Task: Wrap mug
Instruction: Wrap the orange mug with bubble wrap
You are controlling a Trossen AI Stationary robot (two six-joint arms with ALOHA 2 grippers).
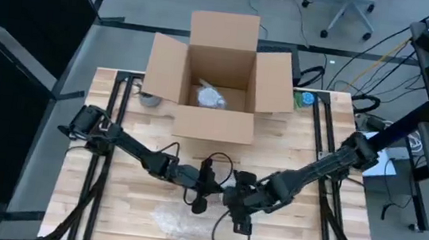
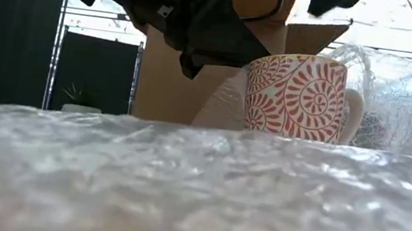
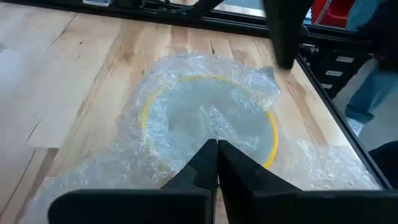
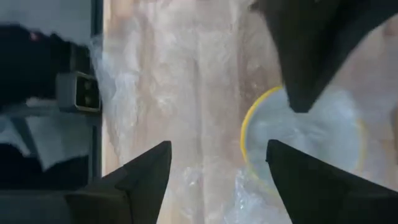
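A white mug with a red swirl pattern [image 2: 296,95] stands upright on a sheet of bubble wrap [image 2: 181,184] near the table's front middle. Its yellow-edged mouth [image 3: 272,134] is covered by the wrap. In the high view the arms hide the mug. My left gripper [image 3: 216,148] is shut at the wrap over the mouth, just above the mug's rim [image 2: 261,59]. My right gripper [image 4: 217,155] hovers open above the wrap beside the mug and touches nothing. My left gripper has the bubble wrap [image 3: 211,121] that lies over the mug's mouth at its shut fingertips, slanting down from the table's left. Creases in the wrap run toward the tips. The fingers themselves hide how many layers they hold. The mug stays standing on the sheet.
An open cardboard box [image 1: 219,76] stands at the table's far middle with a wrapped bundle [image 1: 210,97] inside. A small potted plant [image 1: 149,99] sits left of the box. Loose bubble wrap [image 1: 183,225] spreads toward the near edge.
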